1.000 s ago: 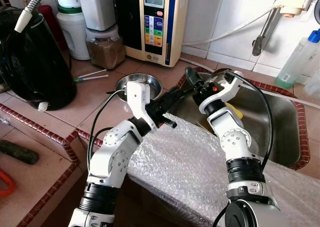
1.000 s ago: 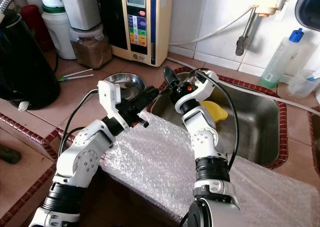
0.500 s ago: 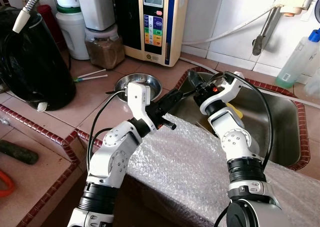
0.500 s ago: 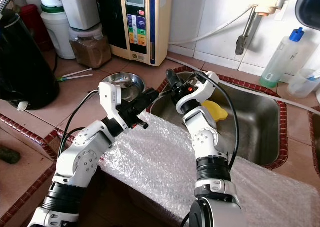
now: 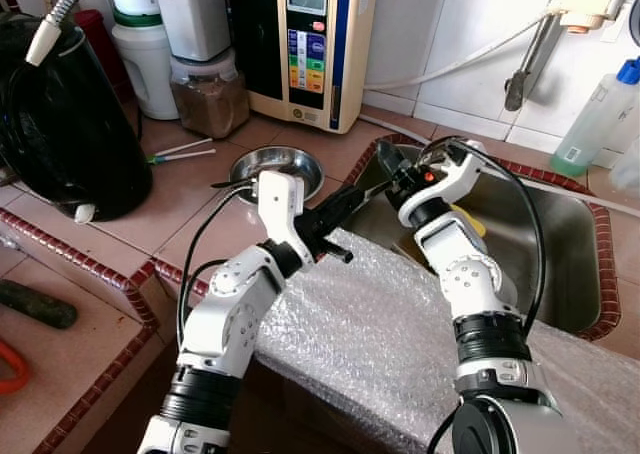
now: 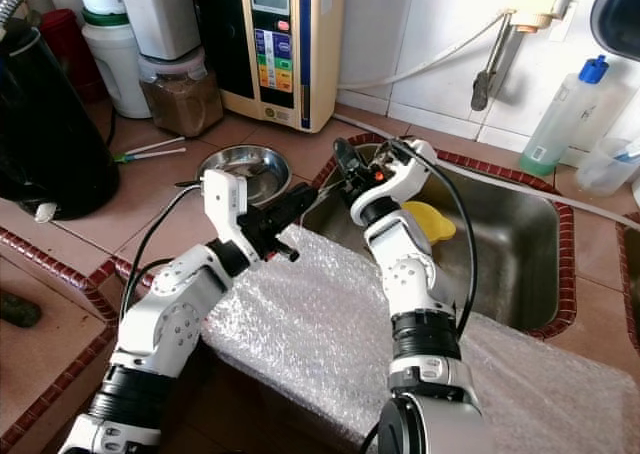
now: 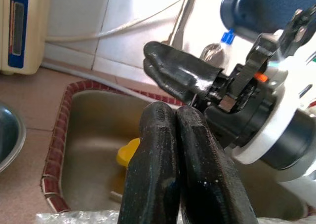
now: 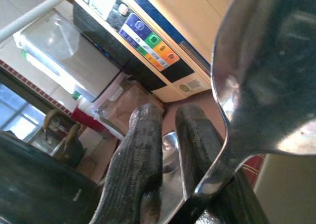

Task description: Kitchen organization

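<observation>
Our right gripper [image 8: 168, 130] has its two black fingers [image 8: 140, 150] drawn together on the handle of a metal spoon [image 8: 261, 71], whose shiny bowl lies beside the base of the fingers, close to the wrist camera. Our left gripper [image 7: 175, 130] has its fingers [image 7: 153, 169] closed on the end of the spoon's handle, and their tips point at the right gripper, near it but apart.

Both pairs of fingertips come close together above the far left corner of the steel sink [image 5: 560, 244]. Down in the sink, beyond the fingers, lies a yellow object [image 7: 129, 151]. To the left of the left fingers sits a small steel bowl [image 6: 240, 164] on the tiled counter [image 5: 190, 189]. Beneath both forearms a sheet of bubble wrap [image 5: 390, 334] drapes over the counter's front edge. Farther back, past the bowl, stands a cream water purifier [image 5: 315, 44] with coloured buttons against the wall.
</observation>
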Robot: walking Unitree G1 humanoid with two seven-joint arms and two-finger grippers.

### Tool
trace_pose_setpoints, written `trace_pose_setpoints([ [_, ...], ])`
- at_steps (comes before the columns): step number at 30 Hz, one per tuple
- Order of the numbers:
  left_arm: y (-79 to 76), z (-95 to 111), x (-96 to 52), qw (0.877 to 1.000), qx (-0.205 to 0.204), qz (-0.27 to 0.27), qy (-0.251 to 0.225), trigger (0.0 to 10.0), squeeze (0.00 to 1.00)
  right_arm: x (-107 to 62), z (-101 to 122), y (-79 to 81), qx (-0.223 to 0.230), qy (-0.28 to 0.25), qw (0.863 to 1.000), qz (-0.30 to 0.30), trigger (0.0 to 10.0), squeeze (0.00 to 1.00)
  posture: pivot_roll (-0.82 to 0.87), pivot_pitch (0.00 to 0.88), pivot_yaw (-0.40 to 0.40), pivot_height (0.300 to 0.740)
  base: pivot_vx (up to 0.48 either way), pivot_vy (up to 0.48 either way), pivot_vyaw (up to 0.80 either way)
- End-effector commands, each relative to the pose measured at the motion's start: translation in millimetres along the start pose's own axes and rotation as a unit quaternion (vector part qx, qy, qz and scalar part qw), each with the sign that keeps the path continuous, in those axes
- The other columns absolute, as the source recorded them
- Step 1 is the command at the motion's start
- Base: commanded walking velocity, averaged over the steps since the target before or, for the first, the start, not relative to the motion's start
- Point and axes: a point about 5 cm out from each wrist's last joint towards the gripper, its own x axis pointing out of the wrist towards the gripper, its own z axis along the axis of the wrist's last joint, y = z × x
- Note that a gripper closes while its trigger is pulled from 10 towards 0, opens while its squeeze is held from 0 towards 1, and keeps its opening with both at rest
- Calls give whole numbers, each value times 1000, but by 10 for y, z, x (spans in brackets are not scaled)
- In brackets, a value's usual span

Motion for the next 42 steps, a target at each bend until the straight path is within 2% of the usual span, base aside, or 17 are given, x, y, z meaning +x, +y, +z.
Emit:
trace_pose_setpoints([
  [1,261,128,-92,995,38,87,-16,0,0,-49,129,-111,-35,-17,999,-24,0,0,92,0,7,740,0,0,0],
  [6,320,118,-110,992,51,111,-11,0,0,-58,147,-132,-39,-22,999,-31,0,0,91,0,9,740,0,0,0],
  [8,341,96,-111,991,57,118,-7,3255,0,-54,150,-131,-41,-22,998,-30,0,0,91,0,8,740,0,0,0],
  [9,341,92,-111,992,56,117,-7,8431,0,-53,150,-130,-42,-22,998,-30,0,0,91,0,8,740,0,0,0],
  [10,341,89,-111,992,55,116,-7,8431,0,-53,150,-130,-44,-22,998,-30,0,0,91,0,8,740,0,0,0],
  [11,341,80,-111,992,49,115,-6,10000,275,-53,149,-129,-45,-22,998,-30,0,0,91,0,8,740,0,0,0],
  [12,341,79,-111,992,48,116,-5,10000,275,-52,149,-129,-45,-22,998,-30,0,0,92,0,8,740,0,0,0],
  [13,345,79,-110,992,48,117,-6,10000,1000,-50,149,-129,-47,-22,998,-30,0,0,92,0,7,740,0,0,0],
  [16,360,83,-113,991,42,123,-9,10000,1000,-46,146,-120,-56,-21,998,-27,0,0,92,0,8,740,0,0,0],
  [22,375,69,-116,991,53,126,0,10000,1000,1,149,-6,-116,-17,993,3,0,0,95,0,8,740,0,0,0],
  [26,381,66,-126,990,54,127,3,10000,1000,14,179,-26,-142,-21,990,-3,0,0,99,0,8,740,0,0,0],
  [28,384,58,-133,990,60,130,11,10000,1000,20,202,-61,-176,-20,984,-11,0,0,100,0,7,740,0,0,0],
  [29,375,40,-148,990,65,123,20,10000,1000,18,215,-101,-231,-10,973,-14,0,0,101,0,7,740,0,0,0],
  [30,375,40,-148,990,65,123,20,10000,1000,18,215,-101,-231,-10,973,-14,0,0,101,0,7,740,0,0,0],
  [31,369,15,-164,990,70,116,29,10000,1000,6,221,-163,-280,1,960,-20,0,0,101,0,7,740,0,0,0],
  [38,334,-58,-197,991,76,86,61,10000,1000,-58,276,-433,-389,34,919,-61,0,0,108,0,8,740,0,0,0],
  [42,300,-89,-204,992,81,71,73,10000,1000,-82,313,-526,-420,47,903,-74,0,0,108,0,9,740,0,0,0],
])
